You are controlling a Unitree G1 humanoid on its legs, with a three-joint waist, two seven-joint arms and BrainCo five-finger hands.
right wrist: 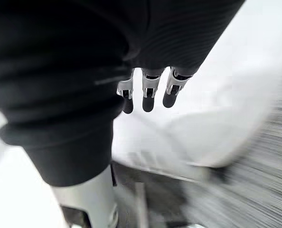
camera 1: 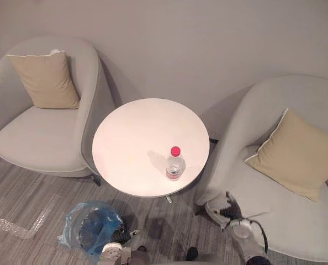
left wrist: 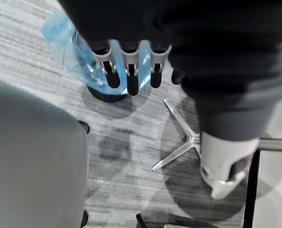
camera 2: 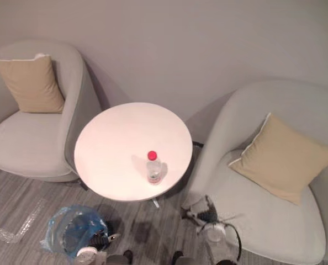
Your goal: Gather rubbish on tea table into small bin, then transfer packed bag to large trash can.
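Fingers (left wrist: 130, 71) of the left hand (left wrist: 156, 66) hang straight and empty over the blue-bagged small bin (left wrist: 60, 40) in the left wrist view. Right wrist view: right hand (right wrist: 148, 94) slack, empty. Left eye view: bottle (camera 1: 175, 163) upright on the worktop (camera 1: 131, 143), centre frame, well apart from both hands.

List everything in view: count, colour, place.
tea table: 1, white, round, between the armchairs
bottle: 1, clear with pink cap, upright on the table's near right part
armchairs: 2, light grey, either side of the table
cushions: 2, tan, one on each armchair
small bin: 1, blue bag liner, on the carpet near-left of the table
carpet: grey, striped
left hand: 1, silver, relaxed, empty, near the bin
right hand: 1, silver, relaxed, empty, by the right armchair
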